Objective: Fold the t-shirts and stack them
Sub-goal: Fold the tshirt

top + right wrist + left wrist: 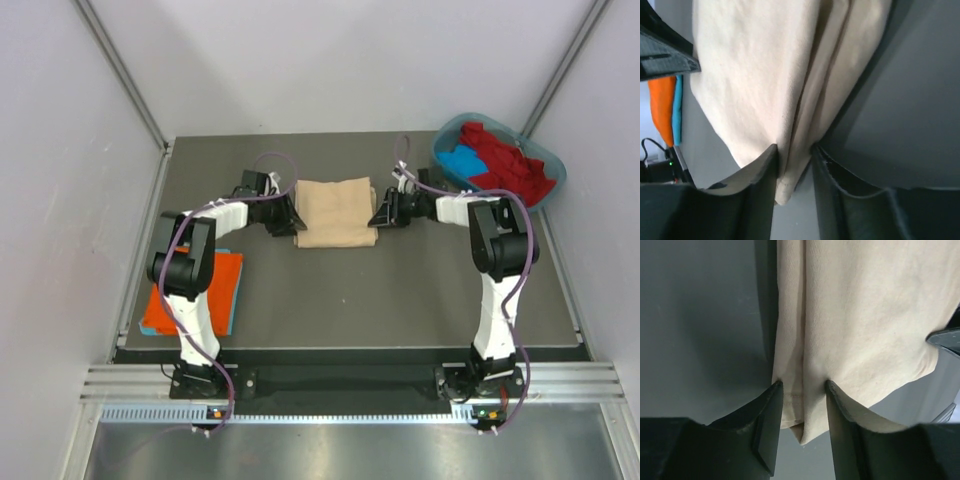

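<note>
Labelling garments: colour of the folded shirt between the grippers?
Folded cotton t-shirt: plain beige-tan, clearest in left wrist view.

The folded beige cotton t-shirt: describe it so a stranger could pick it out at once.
On the dark grey table, look midway along the far half. The folded beige cotton t-shirt is there, between the left gripper and the right gripper. It alone is pale: the orange t-shirt and red clothes are vivid.
</note>
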`<control>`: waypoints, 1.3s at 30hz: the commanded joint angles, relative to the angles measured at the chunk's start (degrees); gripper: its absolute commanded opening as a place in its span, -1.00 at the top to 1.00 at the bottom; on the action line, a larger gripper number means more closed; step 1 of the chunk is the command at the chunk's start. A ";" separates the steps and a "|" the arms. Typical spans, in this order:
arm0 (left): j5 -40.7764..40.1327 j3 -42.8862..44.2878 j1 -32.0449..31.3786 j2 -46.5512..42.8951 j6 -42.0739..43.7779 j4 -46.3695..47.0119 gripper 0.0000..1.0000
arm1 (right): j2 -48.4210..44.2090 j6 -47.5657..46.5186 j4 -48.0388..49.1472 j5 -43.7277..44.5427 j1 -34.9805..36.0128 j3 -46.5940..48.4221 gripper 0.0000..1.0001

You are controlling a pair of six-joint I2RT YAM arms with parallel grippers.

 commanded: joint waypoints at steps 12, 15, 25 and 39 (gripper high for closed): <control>-3.70 -3.07 -2.60 1.05 -1.81 2.02 0.31 | 1.27 5.62 10.93 -4.45 -2.63 -6.94 0.18; -2.91 -3.07 -2.96 -1.41 -2.25 1.85 0.18 | -1.63 3.60 8.74 -4.18 -2.54 -7.64 -0.12; -8.17 -2.63 -3.31 -7.04 1.35 -4.74 0.13 | -2.61 -1.59 -0.24 -2.95 -1.22 -7.90 -0.24; -10.90 -5.09 -3.40 -5.90 1.01 -6.33 0.20 | -2.08 -0.89 -0.33 0.29 -1.22 -9.84 0.74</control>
